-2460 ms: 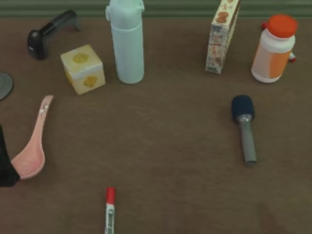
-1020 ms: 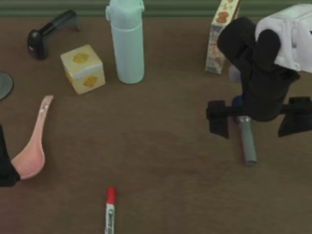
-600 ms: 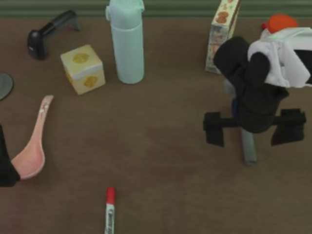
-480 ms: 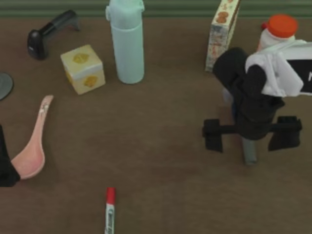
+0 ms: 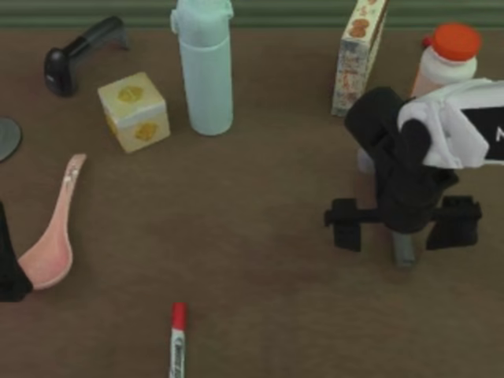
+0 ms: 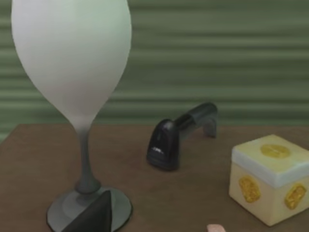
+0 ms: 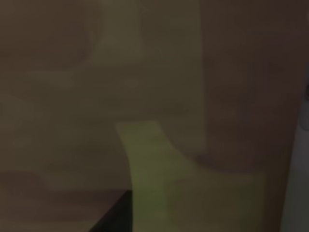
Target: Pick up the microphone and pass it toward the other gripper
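My right gripper (image 5: 403,223) hangs over the right half of the counter (image 5: 260,236) with its 2 fingers spread wide apart, 1 on either side of the microphone (image 5: 404,250). The microphone lies flat under the gripper, with its grey handle pointing toward the near edge; only the tip of that handle shows past my wrist, and the dark foam head is hidden beneath the arm. I cannot tell whether the fingertips are down at handle level. The right wrist view is dark and gives me nothing to go on.

To do this well, I judge I should keep the gripper centred across the handle, so both fingers meet it squarely and it does not roll aside. The fingers should close on the slim grey handle, not on the soft head, and only once they are low enough to straddle it without scraping the counter. A straight lift should then keep the microphone level for the pass toward the left.

Just beyond my arm, at the far edge, stand an orange-capped bottle (image 5: 442,57) and a patterned carton (image 5: 358,55); I would lift clear of both before swinging left. A pale green flask (image 5: 205,67), a yellow-spotted cube (image 5: 134,110) and a red-capped marker (image 5: 177,339) sit further left, well apart from the microphone.

My left gripper (image 6: 94,217) is parked at the counter's left edge beside a wine glass (image 6: 72,72), with a black scanner (image 6: 178,137) beyond it and a pink spoon (image 5: 53,228) close by.
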Robot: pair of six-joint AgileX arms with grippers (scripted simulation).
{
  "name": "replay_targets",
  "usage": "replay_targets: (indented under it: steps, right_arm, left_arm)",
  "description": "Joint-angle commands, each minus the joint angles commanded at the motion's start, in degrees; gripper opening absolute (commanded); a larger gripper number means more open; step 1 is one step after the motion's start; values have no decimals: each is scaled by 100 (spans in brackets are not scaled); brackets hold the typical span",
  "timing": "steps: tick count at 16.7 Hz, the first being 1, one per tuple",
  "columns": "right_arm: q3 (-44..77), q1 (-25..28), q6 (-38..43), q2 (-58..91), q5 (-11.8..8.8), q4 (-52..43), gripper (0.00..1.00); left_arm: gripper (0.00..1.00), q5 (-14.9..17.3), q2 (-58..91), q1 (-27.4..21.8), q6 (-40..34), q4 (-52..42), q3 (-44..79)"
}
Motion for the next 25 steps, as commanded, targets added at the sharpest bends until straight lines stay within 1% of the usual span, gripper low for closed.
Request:
replay_targets:
  steps: [13, 14, 21, 22, 25]
  right_arm:
    - [0, 0, 0, 0, 0, 0, 2]
    - [0, 0, 0, 0, 0, 0, 0]
    - [0, 0, 0, 0, 0, 0, 0]
    - [139, 71, 157, -236, -247, -46, 0]
    - [105, 86, 81, -271, -293, 141, 0]
  left_arm:
    - [100, 0, 0, 0, 0, 0, 0]
    - [100, 0, 0, 0, 0, 0, 0]
    - [100, 0, 0, 0, 0, 0, 0]
    - [100, 0, 0, 0, 0, 0, 0]
    - [100, 0, 0, 0, 0, 0, 0]
